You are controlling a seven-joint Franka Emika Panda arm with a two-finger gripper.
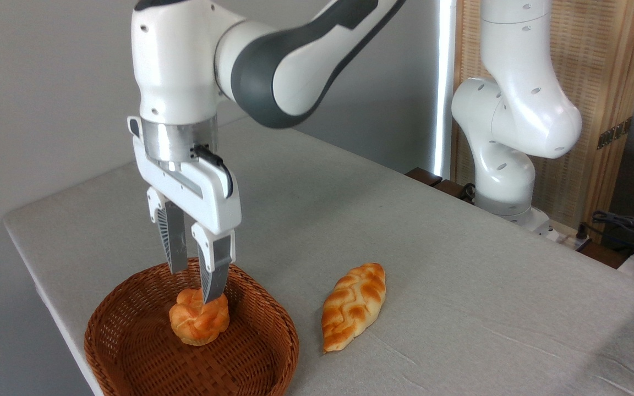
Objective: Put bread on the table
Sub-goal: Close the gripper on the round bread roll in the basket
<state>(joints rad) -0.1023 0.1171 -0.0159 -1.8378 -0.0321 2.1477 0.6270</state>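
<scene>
Jaws (196, 286) pointed straight down into the basket (130, 352), their two fingers set wide apart. The nearer finger (213, 275) overlapped the top right of the bun (196, 324), while the farther one (175, 242) ended behind the bun's upper left, so the tips seemed to straddle its crown; whether they pressed it or merely stood beside it could not be told. The bun, orange-golden with knotted folds, sat on the basket floor, a little toward the back wall. The brown wicker basket stood at the near left corner of the desk (405, 231), its rim close to the desk's left edge. To the right of the basket, apart from it, a braided loaf (353, 305) lay flat on the grey cloth, its long axis slanting from lower left to upper right. Above the jaws the white arm (185, 66) rose and bent away to the right, toward its base (507, 187) at the far right edge of the desk. Cables (625, 225) lay beyond that edge, in front of a wooden screen (597, 55).
</scene>
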